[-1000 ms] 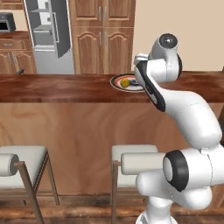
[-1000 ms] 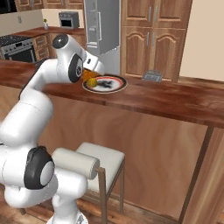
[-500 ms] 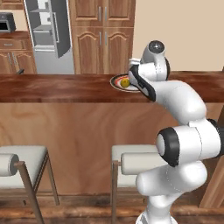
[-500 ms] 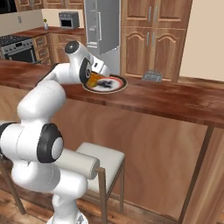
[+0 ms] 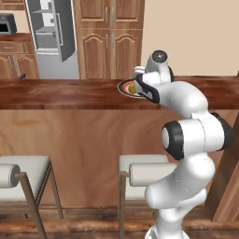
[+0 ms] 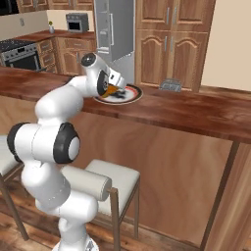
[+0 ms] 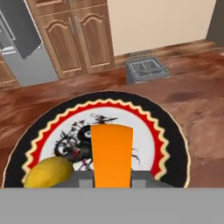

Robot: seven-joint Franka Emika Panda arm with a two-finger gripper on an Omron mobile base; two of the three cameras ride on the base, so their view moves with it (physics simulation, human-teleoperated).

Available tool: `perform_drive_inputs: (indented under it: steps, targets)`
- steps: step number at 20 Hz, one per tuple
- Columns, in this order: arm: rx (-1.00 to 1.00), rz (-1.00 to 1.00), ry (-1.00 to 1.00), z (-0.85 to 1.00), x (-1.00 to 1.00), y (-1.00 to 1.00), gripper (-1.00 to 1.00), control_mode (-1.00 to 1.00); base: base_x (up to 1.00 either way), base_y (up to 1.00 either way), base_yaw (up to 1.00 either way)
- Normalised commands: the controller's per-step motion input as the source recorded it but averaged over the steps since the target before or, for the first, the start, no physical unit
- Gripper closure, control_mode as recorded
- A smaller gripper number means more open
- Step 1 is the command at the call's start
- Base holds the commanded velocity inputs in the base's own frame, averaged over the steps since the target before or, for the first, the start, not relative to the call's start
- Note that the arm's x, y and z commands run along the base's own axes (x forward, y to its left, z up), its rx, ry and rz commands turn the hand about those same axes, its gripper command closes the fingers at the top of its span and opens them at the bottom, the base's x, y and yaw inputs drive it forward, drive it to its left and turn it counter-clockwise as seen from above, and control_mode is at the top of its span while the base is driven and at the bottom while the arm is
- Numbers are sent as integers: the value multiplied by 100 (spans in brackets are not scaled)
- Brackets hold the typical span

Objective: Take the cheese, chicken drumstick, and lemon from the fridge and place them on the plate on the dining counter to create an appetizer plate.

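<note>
Far back, fridge (image 5: pixel 49 39) with door ajar, flanked by cupboards (image 5: pixel 109 35). Across the front, dining counter (image 5: pixel 56 93), long and glossy. Below its edge, two stools (image 5: pixel 140 170). On the counter, plate (image 7: pixel 170 131) with black rim, red band and yellow zigzag around a pale patterned centre; beyond the plate, a small grey tray (image 7: pixel 146 70) lying flat, near but apart. Arm bent over the counter, gripper (image 6: pixel 113 89) hanging above the plate. Between the fingers, cheese (image 7: pixel 111 153), an orange block pinched at its lower end and poised over the plate's centre; whether touching the plate, impossible to tell. On the plate's near left part, lemon (image 7: pixel 48 173), resting just inside the rim and beside the cheese. Drumstick not made out.
</note>
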Motion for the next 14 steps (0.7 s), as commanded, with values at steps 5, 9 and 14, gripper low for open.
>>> perform_drive_inputs:
  steps: [5, 9, 14]
  targets:
    - [0, 0, 3, -31, 50, 0, 100, -100, 0, 0, 0]
    - [0, 0, 3, -32, 46, 0, 100, -100, 0, 0, 0]
    - [0, 0, 0, -22, 41, 0, 100, -100, 0, 0, 0]
